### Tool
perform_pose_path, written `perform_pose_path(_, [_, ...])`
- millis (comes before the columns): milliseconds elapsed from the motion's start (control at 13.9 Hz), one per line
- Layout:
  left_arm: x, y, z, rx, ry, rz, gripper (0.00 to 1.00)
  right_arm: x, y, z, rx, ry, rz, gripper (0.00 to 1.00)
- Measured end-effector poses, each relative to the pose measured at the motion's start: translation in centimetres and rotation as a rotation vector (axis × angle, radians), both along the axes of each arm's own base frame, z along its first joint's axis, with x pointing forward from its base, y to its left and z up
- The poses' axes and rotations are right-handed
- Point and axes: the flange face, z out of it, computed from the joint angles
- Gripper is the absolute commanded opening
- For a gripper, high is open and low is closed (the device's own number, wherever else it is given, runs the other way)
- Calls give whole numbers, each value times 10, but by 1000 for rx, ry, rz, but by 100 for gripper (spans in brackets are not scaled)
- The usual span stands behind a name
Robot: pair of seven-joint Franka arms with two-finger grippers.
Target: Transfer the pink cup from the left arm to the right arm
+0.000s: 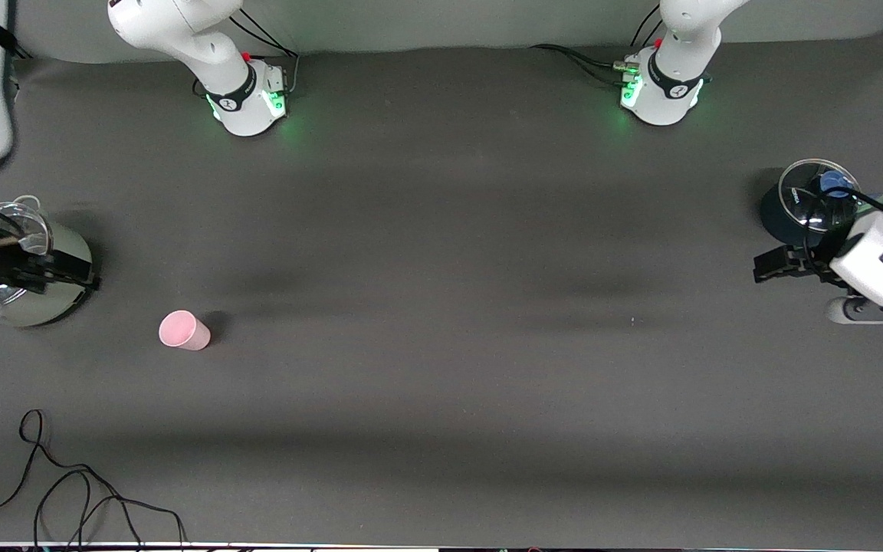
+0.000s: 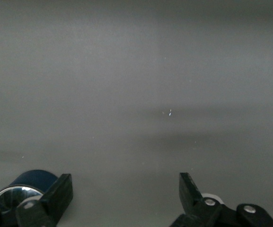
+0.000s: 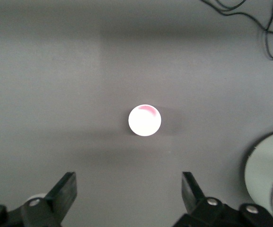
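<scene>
So the pink cup (image 1: 184,330) is just sitting on the table (image 1: 441,399) toward the right arm's end, nothing touching it. It's a bit nearer the front camera than the pale green pot (image 1: 50,287). The right pincer (image 3: 129,198) hangs over bare table beside that pot with its fingers spread wide and empty. The left pincer (image 2: 126,194) is also spread and empty, over the table at its own end, next to the dark blue glass-lidded pot (image 1: 805,205).
</scene>
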Motion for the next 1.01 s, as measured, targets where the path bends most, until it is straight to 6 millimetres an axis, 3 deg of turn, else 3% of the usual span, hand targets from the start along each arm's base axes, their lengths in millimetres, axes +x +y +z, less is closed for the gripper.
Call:
perform_pose_path(144, [-12,-12,-3,29,12,-15,100,-6,-12,26,-1,6,-18,100])
perform_pose_path(360, [-25,-19,-4,59,20,-21,100,-11,-30,44,-8,-4,-49,100])
perform_pose_path(791, [-23,8,-7,39,31,-20,100,-14,-32,37,-10,45,-53,100])
perform_pose_path(1007, [-27,7,5,26,13,-10,100,-14,-28,36,-38,60,-40,100])
